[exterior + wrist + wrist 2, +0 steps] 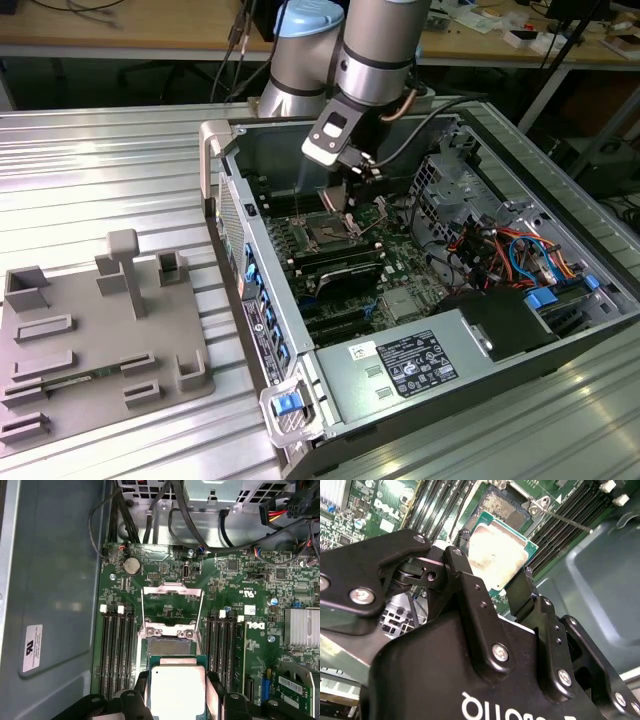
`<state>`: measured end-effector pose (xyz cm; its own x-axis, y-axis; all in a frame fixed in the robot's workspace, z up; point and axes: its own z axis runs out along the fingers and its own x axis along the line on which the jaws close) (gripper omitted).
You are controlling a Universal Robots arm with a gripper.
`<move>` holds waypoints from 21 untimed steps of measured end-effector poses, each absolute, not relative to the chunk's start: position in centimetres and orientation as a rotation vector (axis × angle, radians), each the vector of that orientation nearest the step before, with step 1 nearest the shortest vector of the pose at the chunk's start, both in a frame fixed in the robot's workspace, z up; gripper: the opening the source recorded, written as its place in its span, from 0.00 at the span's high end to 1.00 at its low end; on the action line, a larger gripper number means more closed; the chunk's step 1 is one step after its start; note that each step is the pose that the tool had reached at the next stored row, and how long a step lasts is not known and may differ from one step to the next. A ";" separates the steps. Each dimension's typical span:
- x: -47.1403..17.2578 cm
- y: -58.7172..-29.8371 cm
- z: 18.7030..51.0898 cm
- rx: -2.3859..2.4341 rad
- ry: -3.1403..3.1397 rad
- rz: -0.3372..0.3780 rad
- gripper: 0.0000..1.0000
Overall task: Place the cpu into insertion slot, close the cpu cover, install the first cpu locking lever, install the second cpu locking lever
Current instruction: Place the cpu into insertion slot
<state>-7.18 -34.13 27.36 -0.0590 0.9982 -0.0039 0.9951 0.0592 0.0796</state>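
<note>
My gripper [495, 555] is shut on the cpu [495, 560], a square chip with a dull silver top and a green edge, one black finger [461, 562] on each of two opposite sides. In the first wrist view the cpu [177, 690] hangs just off the insertion slot [170, 646], whose dark contact field lies uncovered. The cpu cover [172, 591] stands swung up beyond the slot, a silvery frame with a square window. A thin locking lever [570, 520] juts out beside the slot. In the exterior view my gripper [347, 205] hovers over the slot [326, 235] inside the computer case.
Long black memory slots [117, 650] flank the socket on both sides. The grey power supply box [420, 365] fills the case's near end, and cable bundles [500, 250] lie at the exterior view's right. A grey fixture plate [100, 340] sits on the table outside the case.
</note>
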 end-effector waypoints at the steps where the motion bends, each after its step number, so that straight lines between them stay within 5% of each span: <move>1: -7.2 -34.0 27.2 2.112 2.240 0.078 0.45; 5: -7.2 -33.5 26.6 2.107 2.232 0.056 0.45; 8: -7.1 -33.2 22.9 2.188 2.200 0.001 0.45; 21: -6.3 -33.2 21.7 2.188 2.201 -0.002 0.45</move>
<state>-6.26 -33.20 21.73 -0.0053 0.9996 -0.0278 0.9996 0.0060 0.0260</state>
